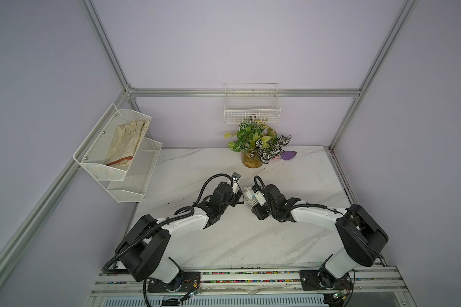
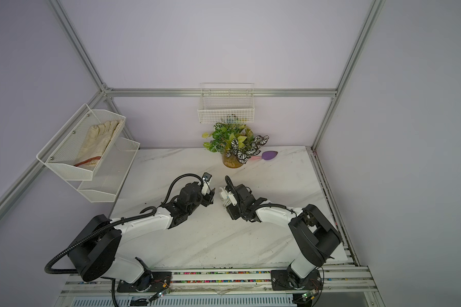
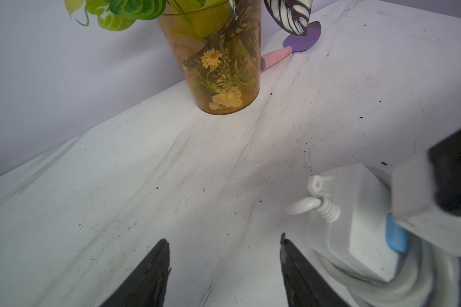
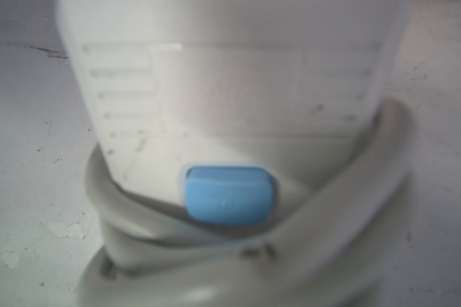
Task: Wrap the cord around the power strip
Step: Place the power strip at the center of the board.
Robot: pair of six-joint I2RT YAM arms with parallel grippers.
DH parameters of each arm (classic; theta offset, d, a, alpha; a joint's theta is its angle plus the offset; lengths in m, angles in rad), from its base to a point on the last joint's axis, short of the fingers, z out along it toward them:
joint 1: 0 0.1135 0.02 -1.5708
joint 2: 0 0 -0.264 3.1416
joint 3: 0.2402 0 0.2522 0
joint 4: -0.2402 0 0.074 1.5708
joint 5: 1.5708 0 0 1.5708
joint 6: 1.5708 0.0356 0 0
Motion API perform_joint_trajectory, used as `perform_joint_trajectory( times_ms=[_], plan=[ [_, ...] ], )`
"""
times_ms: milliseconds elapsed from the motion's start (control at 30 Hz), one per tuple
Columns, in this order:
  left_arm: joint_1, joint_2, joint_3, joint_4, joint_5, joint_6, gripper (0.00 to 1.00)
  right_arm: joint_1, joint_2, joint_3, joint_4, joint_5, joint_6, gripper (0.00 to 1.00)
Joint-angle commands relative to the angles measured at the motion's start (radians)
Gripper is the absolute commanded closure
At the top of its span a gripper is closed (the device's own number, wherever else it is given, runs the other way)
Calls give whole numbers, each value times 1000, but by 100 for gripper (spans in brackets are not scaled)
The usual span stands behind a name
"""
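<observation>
Holding power strip (image 3: 357, 220) clamped in right gripper (image 1: 255, 198), robot side of vase (image 3: 218, 66), well apart from it. Cord (image 3: 423, 279) coiled round strip. Left gripper (image 3: 224, 243) partly open, empty, just beside strip. Should pinch any loose cord and pull it snug.

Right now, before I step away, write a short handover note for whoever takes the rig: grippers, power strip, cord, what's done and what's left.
Left gripper: open and empty, just beside the power strip.
Right gripper: holding the power strip, over the middle of the table.
Cord: looped around the power strip in several turns. Its plug end is not in view.
Done: most of the wrapping, by the look of it.
Left: find the loose end, probably tuck it in, then set the power strip down.
</observation>
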Motion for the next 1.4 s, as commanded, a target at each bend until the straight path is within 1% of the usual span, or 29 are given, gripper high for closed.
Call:
perform_joint_trajectory(
  times_ms=[0, 67, 133, 233, 367, 467, 567, 600, 667, 700, 767, 800, 833, 867, 1367],
  plan=[
    [2, -55, -34, -5, -75, 8, 35, 12, 105, 97, -105, -69, -17, 100],
    [5, -99, -41, -16, -112, 12, 34, 22, 143, 126, -135, -69, -19, 100],
    [9, -119, -49, -25, -147, 15, 34, 31, 150, 128, -128, -69, -17, 100],
    [19, -151, -63, -34, -194, 9, 32, 33, 176, 146, -149, -73, -16, 94],
    [39, -197, -66, -52, -243, 9, 31, 47, 231, 206, -238, -41, -25, 89],
    [56, -232, -67, -59, -242, 13, 31, 57, 253, 248, -283, -23, -32, 84],
    [69, -252, -70, -60, -238, 19, 31, 80, 284, 308, -375, 19, -48, 82],
    [70, -255, -70, -59, -239, 20, 31, 90, 297, 331, -404, 41, -51, 79],
    [74, -258, -70, -60, -236, 22, 30, 105, 320, 370, -447, 78, -53, 66],
    [74, -258, -70, -60, -237, 24, 31, 113, 329, 386, -467, 88, -54, 64],
    [74, -261, -70, -60, -238, 23, 31, 117, 338, 405, -483, 104, -54, 63],
    [75, -264, -71, -59, -239, 23, 31, 116, 338, 411, -486, 107, -53, 59],
    [75, -265, -70, -59, -241, 24, 31, 118, 341, 421, -495, 118, -49, 45],
    [75, -271, -71, -59, -243, 27, 31, 121, 340, 428, -499, 123, -50, 4],
    [89, -369, -88, -47, -276, 69, 30, 134, 272, 508, -511, 166, -54, 3]
  ],
)
